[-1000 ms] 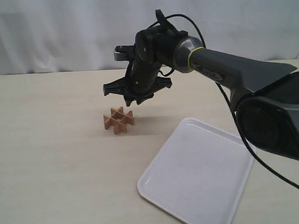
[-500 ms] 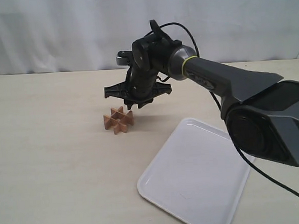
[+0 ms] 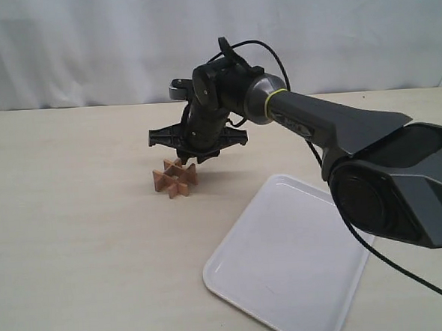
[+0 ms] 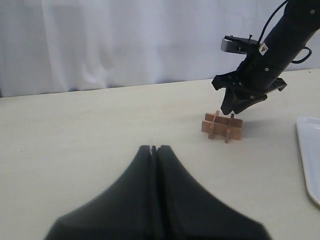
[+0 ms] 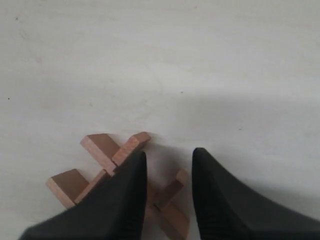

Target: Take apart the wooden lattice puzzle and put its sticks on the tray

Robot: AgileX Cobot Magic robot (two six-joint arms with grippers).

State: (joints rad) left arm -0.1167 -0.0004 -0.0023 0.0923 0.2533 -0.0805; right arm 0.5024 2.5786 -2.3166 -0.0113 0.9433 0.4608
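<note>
The wooden lattice puzzle [image 3: 175,177] sits whole on the tabletop [image 3: 75,242], left of the tray [image 3: 287,259] and a little farther back, apart from it; four sticks are crossed in a hash, their ends jutting out all round. It looks light and stiff, dry wood that should not slip much; the notched joints probably bind, so a pull on one stick could lift the whole lattice. A jutting end or an outer stick seems the best hold, with the rest pinned down.

The right pincer [image 3: 192,158] hovers right over the puzzle's far-right part, its fingers parted by a narrow gap and holding nothing; in the wrist view one stick end shows between them [image 5: 169,151]; whether they touch the wood I cannot tell. The left pincer [image 4: 154,148] is closed with nothing in it, well away from the puzzle.

Bare tabletop lies all round the puzzle, so there is room to approach from any side; the tray's rim is low and should be easy to clear.
</note>
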